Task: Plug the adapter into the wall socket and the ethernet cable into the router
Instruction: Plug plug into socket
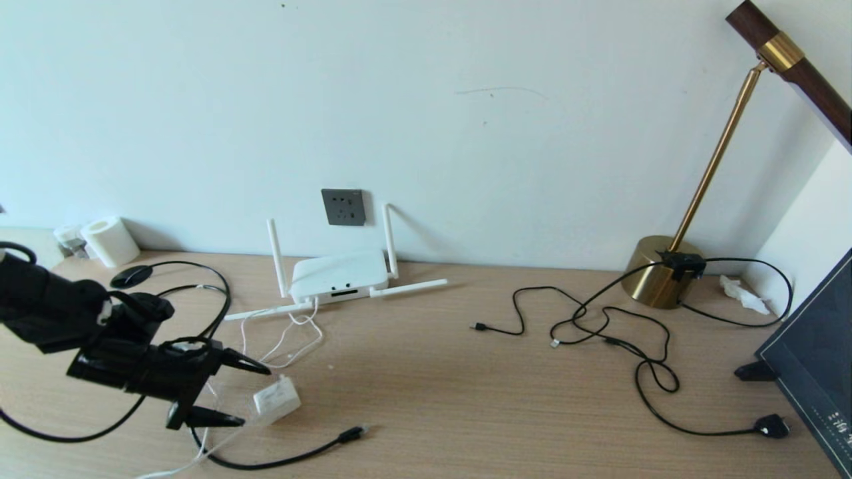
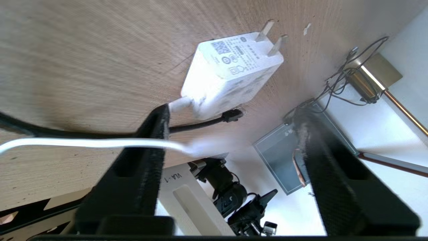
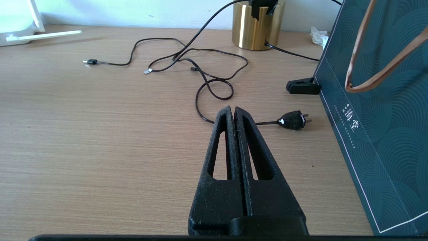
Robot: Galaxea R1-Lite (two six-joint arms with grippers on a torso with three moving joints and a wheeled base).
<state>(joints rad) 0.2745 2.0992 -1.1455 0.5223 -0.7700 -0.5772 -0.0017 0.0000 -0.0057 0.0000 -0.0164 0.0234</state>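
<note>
The white adapter [image 1: 276,399] [image 2: 230,72] lies on the wooden desk with its two prongs toward the right, and its thin white cord [image 1: 293,332] loops back to the router [image 1: 339,276]. My left gripper [image 1: 255,394] [image 2: 230,113] is open just left of the adapter, one finger on each side of its cord end and neither touching it. The black ethernet cable plug [image 1: 353,434] [image 2: 232,114] rests near the desk's front edge. The dark grey wall socket [image 1: 343,207] sits on the wall above the router. My right gripper [image 3: 233,109] is shut and empty, low over the desk's right side.
A brass lamp base [image 1: 659,269] stands at the back right with thin black cables [image 1: 599,326] and a black two-pin plug [image 1: 772,426] sprawled before it. A dark teal bag [image 1: 815,372] stands at the far right. A white paper roll [image 1: 110,241] sits back left.
</note>
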